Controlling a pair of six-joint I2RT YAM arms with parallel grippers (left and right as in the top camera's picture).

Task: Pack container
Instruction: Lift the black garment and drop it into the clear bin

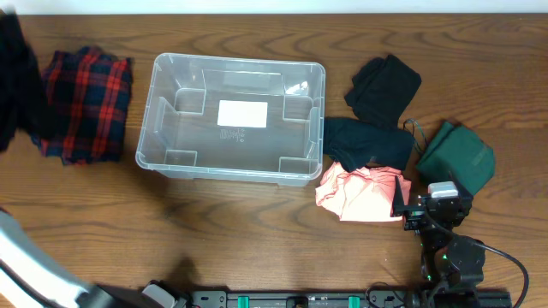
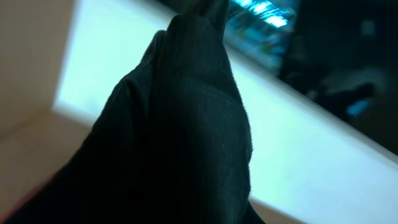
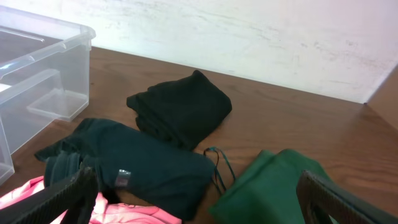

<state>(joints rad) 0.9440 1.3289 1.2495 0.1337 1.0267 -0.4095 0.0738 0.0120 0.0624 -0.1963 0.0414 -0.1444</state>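
Mid-table, container [image 1: 235, 171] upright, long axis left-right, left jaws clamping black cloth [image 2: 180, 124], right jaws wide.

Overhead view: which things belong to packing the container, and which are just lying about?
Job in hand: container; likely items to pack: plaid cloth, black cloth at the left edge, black bundle, dark teal garment, pink garment, green garment.
Lying about: nothing loose; only the wooden table.
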